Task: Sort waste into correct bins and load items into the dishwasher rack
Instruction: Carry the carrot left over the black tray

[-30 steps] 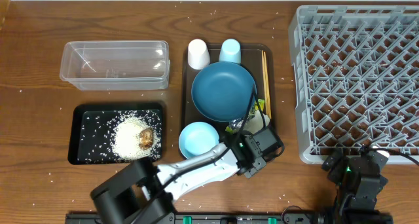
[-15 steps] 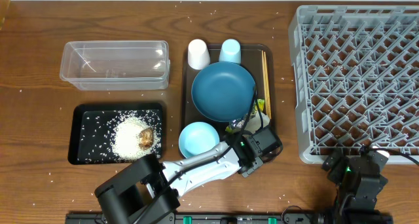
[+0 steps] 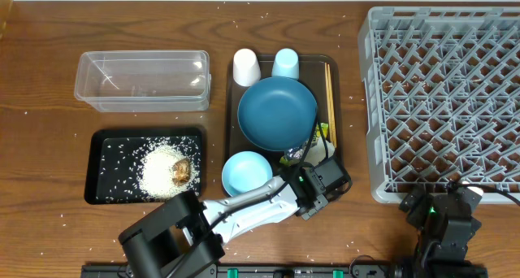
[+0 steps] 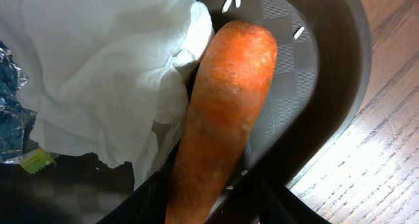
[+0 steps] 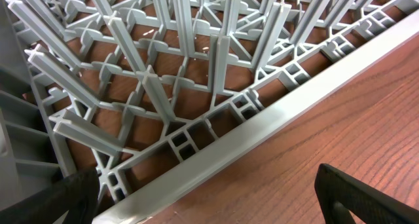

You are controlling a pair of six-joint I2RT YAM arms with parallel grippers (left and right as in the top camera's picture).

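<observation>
Stillness since before: left end effector (image 4: 204, 205) stands open around orange carrot (image 4: 229, 99); right end effector (image 5: 211, 199) stands wide open.

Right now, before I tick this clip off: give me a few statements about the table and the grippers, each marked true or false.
1. The dishwasher rack holds no dishes. True.
2. The brown food lump lies in the clear tub. False: it sits on the rice in the black tray.
3. The orange carrot lies against the crumpled napkin. True.
4. The right gripper is clamped on a cup. False: it is open and empty, by the rack's rim.
5. The white cup and light-blue cup stand side by side on the brown serving tray. True.
</observation>
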